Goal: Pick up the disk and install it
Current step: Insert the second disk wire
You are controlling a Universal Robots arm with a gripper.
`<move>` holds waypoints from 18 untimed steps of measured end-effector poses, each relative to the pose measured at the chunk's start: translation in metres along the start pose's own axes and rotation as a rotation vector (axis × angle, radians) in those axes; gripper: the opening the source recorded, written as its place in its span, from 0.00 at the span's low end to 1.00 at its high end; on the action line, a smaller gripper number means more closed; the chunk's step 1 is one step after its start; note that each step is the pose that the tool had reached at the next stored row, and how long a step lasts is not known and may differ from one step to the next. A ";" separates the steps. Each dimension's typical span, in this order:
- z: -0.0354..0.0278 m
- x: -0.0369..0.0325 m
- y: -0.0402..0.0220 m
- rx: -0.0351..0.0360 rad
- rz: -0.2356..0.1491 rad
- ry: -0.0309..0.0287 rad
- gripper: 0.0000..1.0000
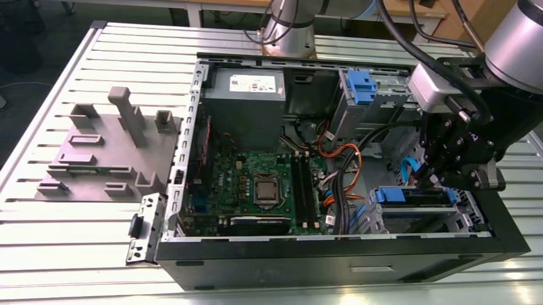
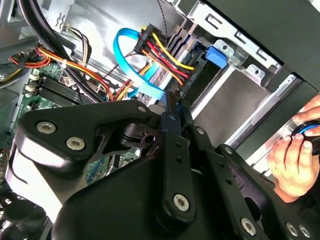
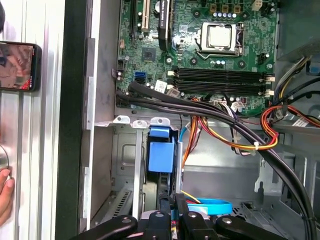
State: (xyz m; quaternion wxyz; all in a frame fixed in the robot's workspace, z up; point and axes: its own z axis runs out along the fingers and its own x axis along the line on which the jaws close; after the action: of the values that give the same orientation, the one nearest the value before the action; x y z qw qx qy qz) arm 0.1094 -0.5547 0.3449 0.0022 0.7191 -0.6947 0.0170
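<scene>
An open computer case [image 1: 339,254] is laid on a slatted table [image 1: 51,222], with a fixture block [image 1: 110,152] set beside it toward the exterior view's left. Inside the case, a power supply [image 1: 246,95] is placed behind the motherboard [image 1: 254,184]. The gripper [image 1: 458,181] is positioned over the drive bay at the exterior view's right, just above what appears to be the disk [image 1: 411,196], seated in that bay. A hand [image 2: 295,155] is seen outside the case wall.

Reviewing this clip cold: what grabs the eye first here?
The open computer case with its green motherboard dominates the slatted table. The black gripper hangs inside the case's drive-bay corner, at the exterior view's right, just above the blue-framed disk. A hand waits outside.
</scene>
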 end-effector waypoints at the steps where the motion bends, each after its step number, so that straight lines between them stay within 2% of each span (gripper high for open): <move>1: 0.0005 0.0010 0.0010 0.0014 0.000 -0.0013 0.16; 8: 0.0037 0.0042 0.0018 0.0034 0.001 -0.0059 0.16; 14: 0.0043 0.0054 0.0018 0.0059 0.001 -0.0164 0.16; 15: 0.0043 0.0059 0.0018 0.0065 0.001 -0.0186 0.16; 16: 0.0044 0.0067 0.0019 0.0069 0.001 -0.0234 0.16; 18: 0.0048 0.0083 0.0020 0.0080 0.001 -0.0371 0.16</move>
State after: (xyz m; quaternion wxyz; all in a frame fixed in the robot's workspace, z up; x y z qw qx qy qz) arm 0.1078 -0.5632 0.3403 -0.0135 0.7190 -0.6949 0.0064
